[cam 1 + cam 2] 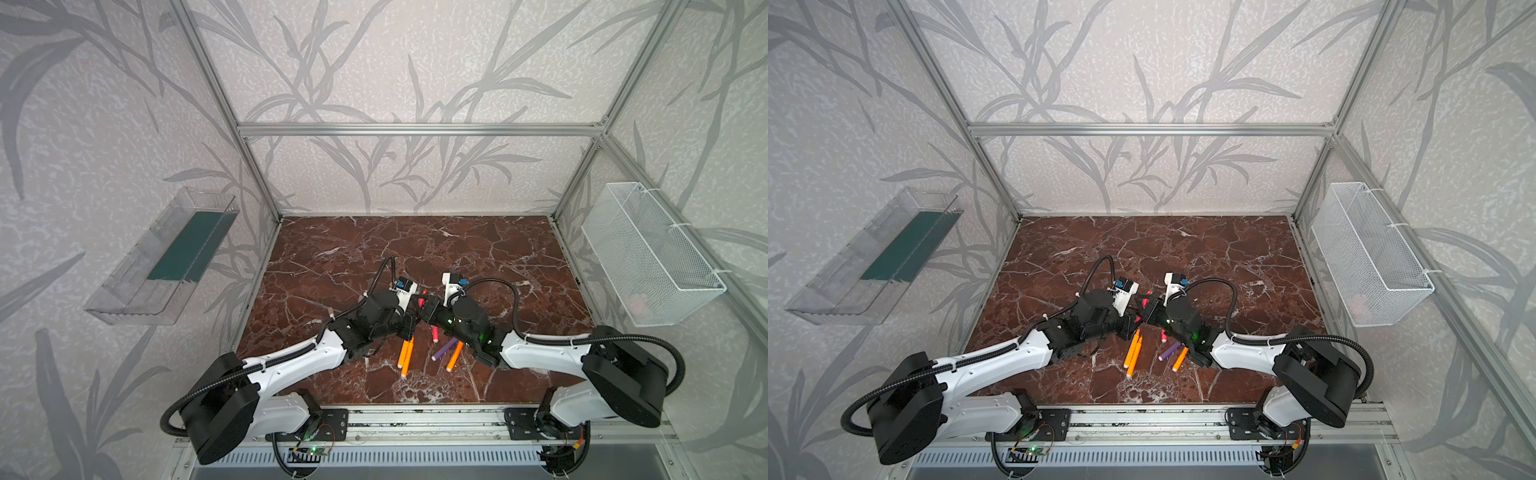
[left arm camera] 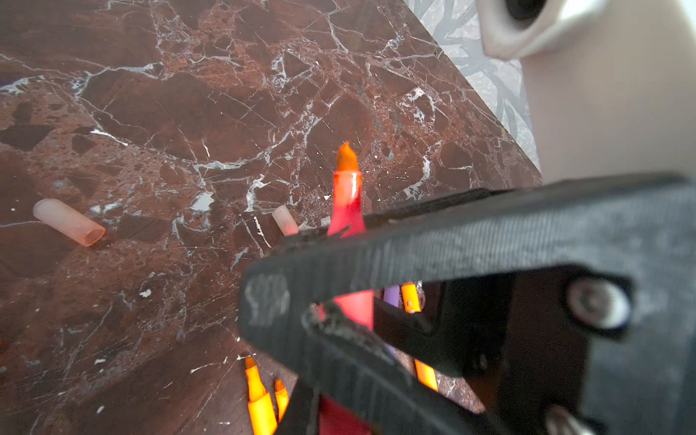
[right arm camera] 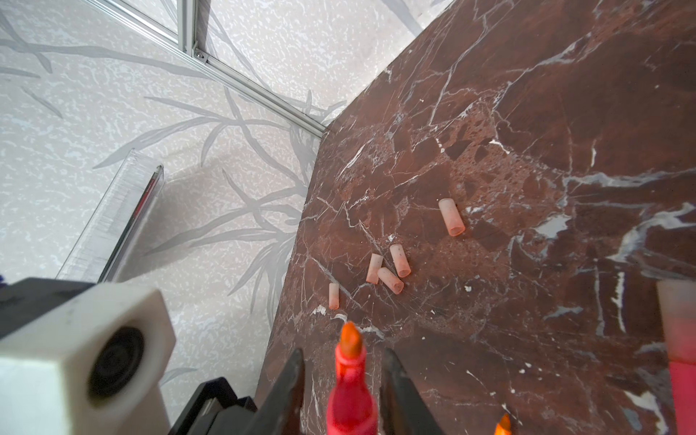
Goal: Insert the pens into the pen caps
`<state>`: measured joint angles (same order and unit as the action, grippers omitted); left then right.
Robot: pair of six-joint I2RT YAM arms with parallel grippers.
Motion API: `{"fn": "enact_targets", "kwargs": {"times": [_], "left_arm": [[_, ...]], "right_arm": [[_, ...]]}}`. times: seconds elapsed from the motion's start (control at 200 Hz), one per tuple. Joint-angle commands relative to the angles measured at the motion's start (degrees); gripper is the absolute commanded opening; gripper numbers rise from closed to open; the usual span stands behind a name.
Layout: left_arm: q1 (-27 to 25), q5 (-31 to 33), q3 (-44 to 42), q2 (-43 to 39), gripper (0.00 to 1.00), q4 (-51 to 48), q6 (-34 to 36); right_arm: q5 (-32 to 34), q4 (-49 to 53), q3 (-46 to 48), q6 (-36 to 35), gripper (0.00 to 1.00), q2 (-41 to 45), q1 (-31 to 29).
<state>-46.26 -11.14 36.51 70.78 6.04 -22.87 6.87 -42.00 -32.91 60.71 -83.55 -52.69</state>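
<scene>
Red-brown marble table [image 1: 415, 249] fills my feed, with both arms meeting at its middle. My left jaws are clenched on a pink-red pen [image 2: 348, 211], its orange tip poking out past them. My right jaws stand released on either side of that pen, gaps showing. Five pen caps [image 3: 390, 280] lie loose beyond. Three orange pens [image 1: 405, 355] and a purple pen [image 1: 445, 350] lie nearer the front.

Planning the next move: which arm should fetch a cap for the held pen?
Right: the left gripper is shut on the pink-red pen; the right gripper stands open around it, holding nothing.
</scene>
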Motion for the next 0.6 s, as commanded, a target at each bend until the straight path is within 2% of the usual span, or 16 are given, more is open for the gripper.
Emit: {"fn": "enact_targets", "kwargs": {"times": [0.0,0.19,0.315,0.37,0.48,0.6], "left_arm": [[0.22,-4.03,-0.65,-1.13,0.00,2.32,1.32],[-0.06,-3.47,-0.72,-0.76,0.00,1.49,1.84],[-0.08,-3.01,-1.51,-2.24,0.00,1.01,1.89],[0.00,-0.03,-1.87,-3.48,0.00,-0.29,1.30],[1.12,12.24,-1.88,-6.47,0.00,-7.16,-1.56],[5.58,19.82,-3.62,-11.16,0.00,-13.86,-4.81]], "right_arm": [[1.14,1.76,-1.46,-1.58,0.36,0.79,-0.40],[0.88,1.93,-2.96,-1.79,0.36,-0.73,-0.39],[1.52,2.62,-3.32,-1.86,0.31,-0.74,-0.40],[1.30,2.92,-3.61,-2.70,0.40,-0.70,-0.39],[2.74,5.15,-3.81,-5.16,0.58,1.08,-0.40],[4.68,13.00,-5.76,-9.82,0.63,4.37,-0.40]]}}
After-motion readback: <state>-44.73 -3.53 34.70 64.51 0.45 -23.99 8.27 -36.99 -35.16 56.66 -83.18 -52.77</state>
